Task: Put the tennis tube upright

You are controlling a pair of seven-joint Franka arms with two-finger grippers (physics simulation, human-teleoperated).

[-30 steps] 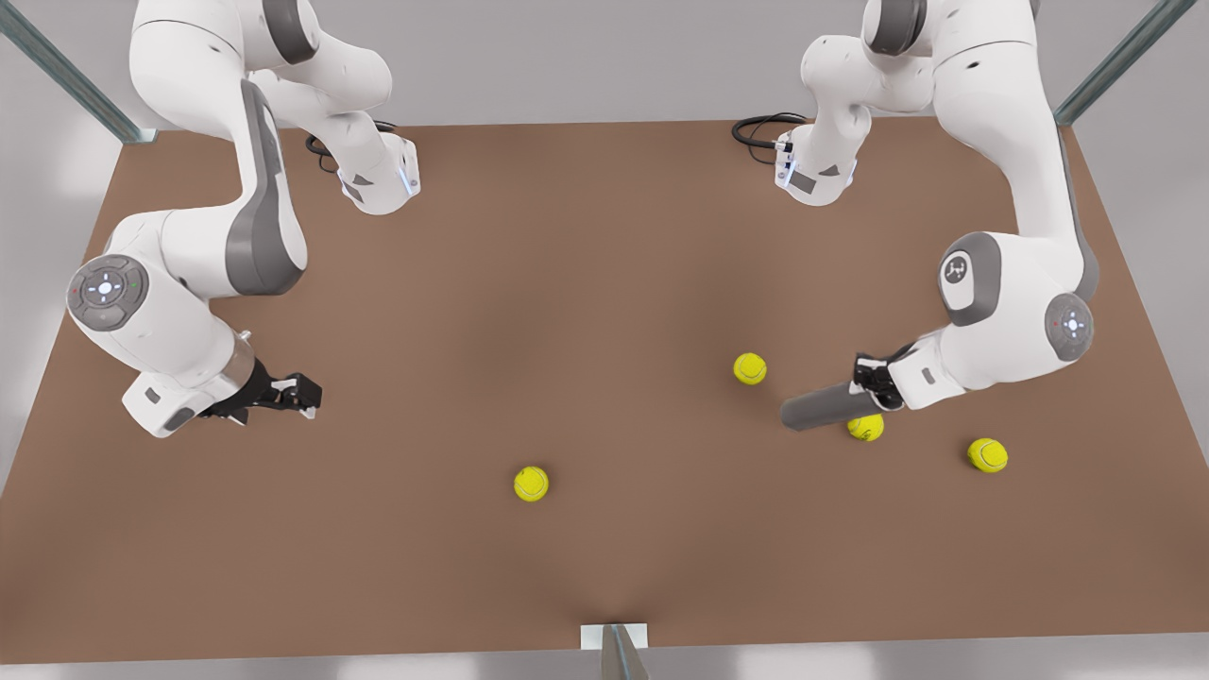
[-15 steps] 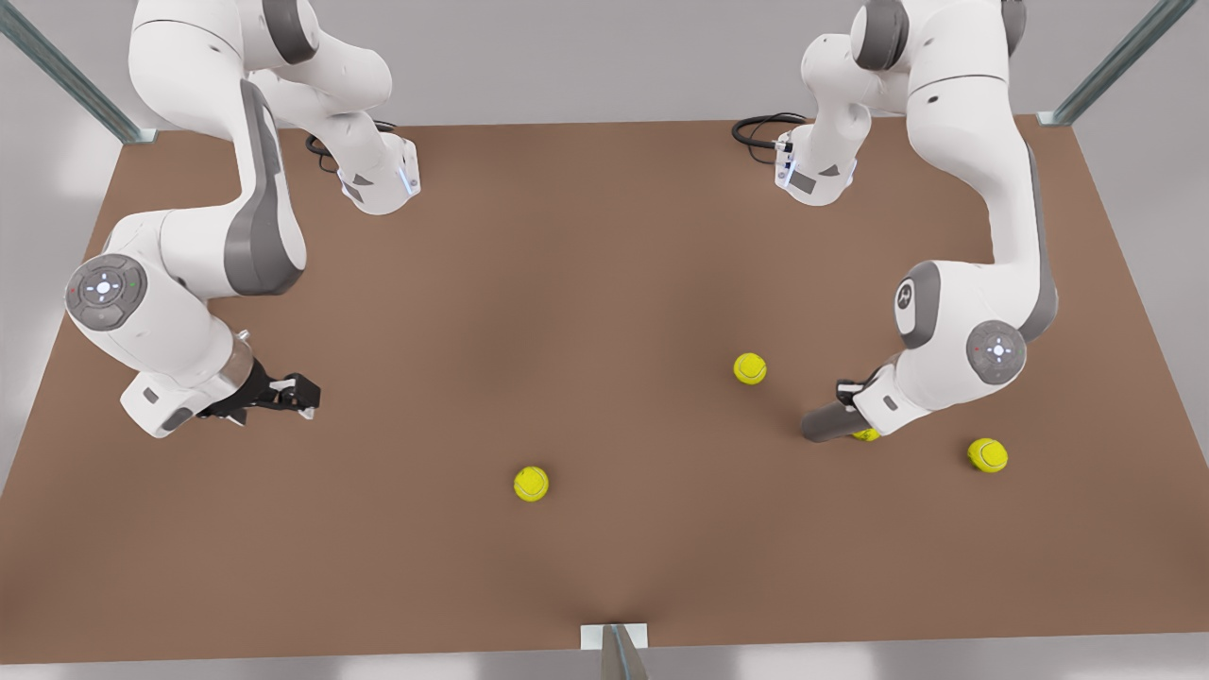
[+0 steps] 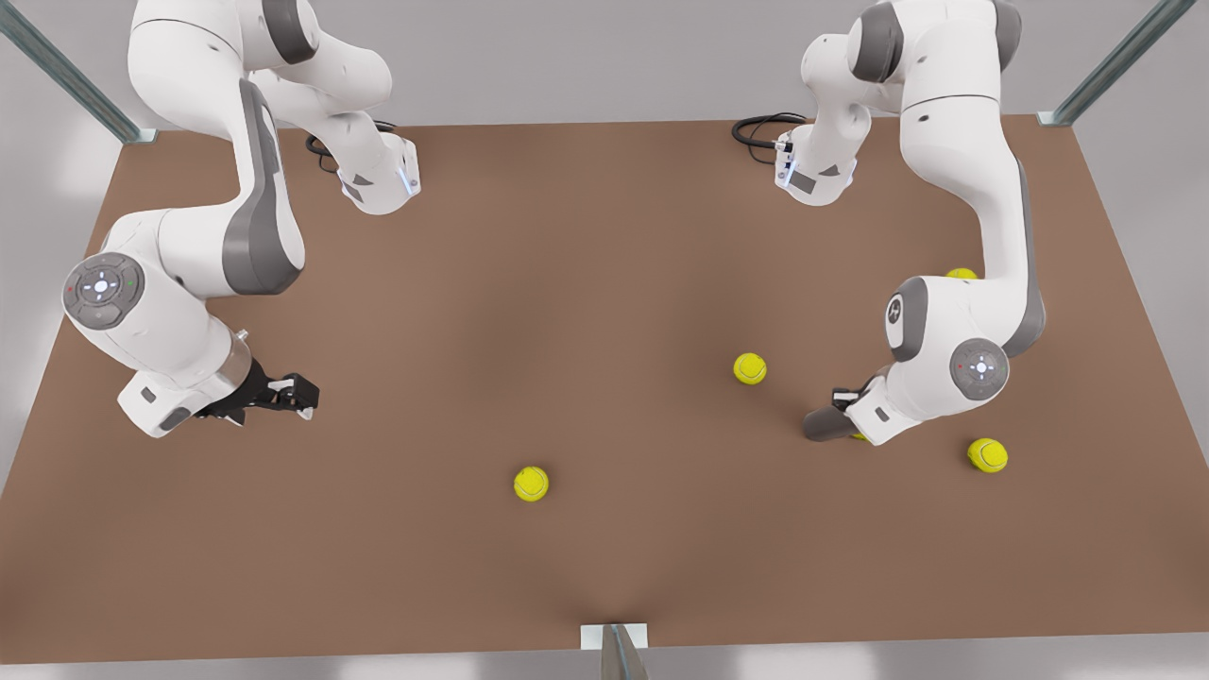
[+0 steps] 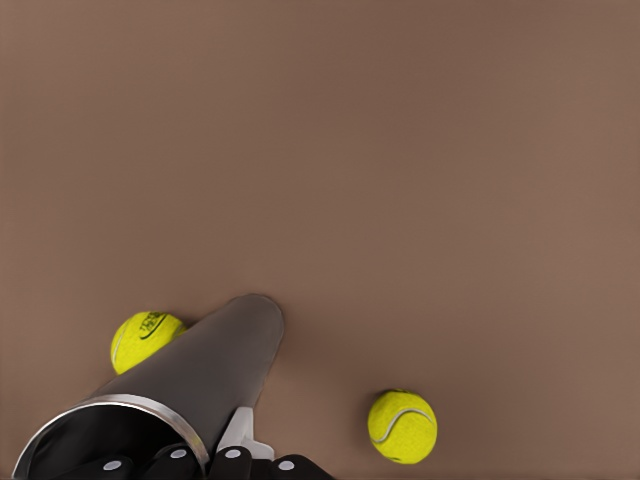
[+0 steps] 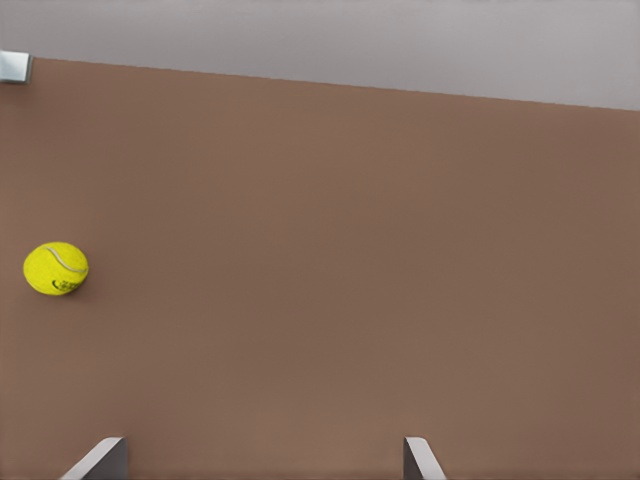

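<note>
Front view: the left gripper sits on the front view's right, clamped on the tennis tube at its upper end. Vs 1 s ago the tube reads much shorter and the arm's elbow has swung in over it, so it's been tipped up steeply, foot on the table; looks nearly upright, not released yet. The wrist hides the gripper's hold and most of the ball under it. Other balls: two nearby, one lower left of centre, one partly hidden behind the arm. The right gripper waits on the front view's left, fingers apart, unchanged.

Left wrist view: looking down the tube, silver rim by the fingers, far end touching the table; a ball each side. Rim cut off by the frame edge.

Right wrist view: two fingertips well apart, holding nothing; one ball off ahead.
</note>
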